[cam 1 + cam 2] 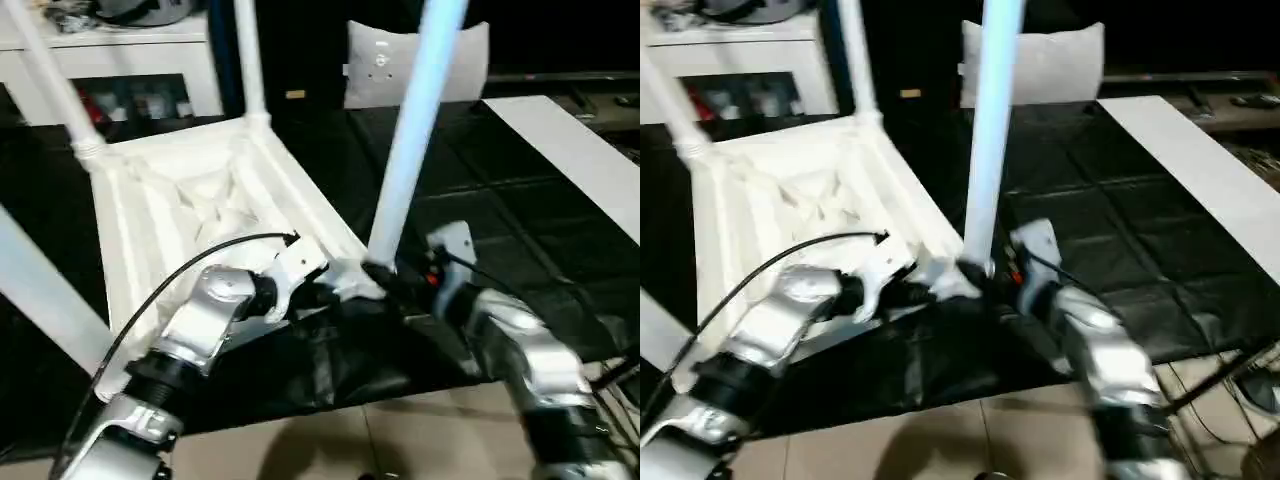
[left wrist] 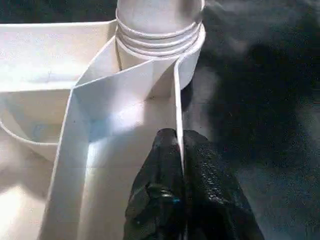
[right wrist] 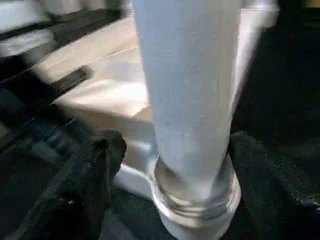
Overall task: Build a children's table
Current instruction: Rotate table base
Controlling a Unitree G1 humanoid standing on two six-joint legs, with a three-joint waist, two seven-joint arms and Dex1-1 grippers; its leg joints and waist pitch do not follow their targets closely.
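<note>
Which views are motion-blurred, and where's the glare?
Right eye view: right forearm smeared, the leg it flanks washed bluish. Right wrist view: that leg and the end effector's fingers soft. Left wrist view: crisp; left end effector pinching the rib, bright glare on the tabletop underside.

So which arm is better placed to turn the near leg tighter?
Probably the right: the right gripper has open fingers on both sides of the leg, while the left gripper is shut on the tabletop's rim.

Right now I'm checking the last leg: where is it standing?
The leg stands upright in the near right corner socket of the upturned table top, between the left hand and right hand.
</note>
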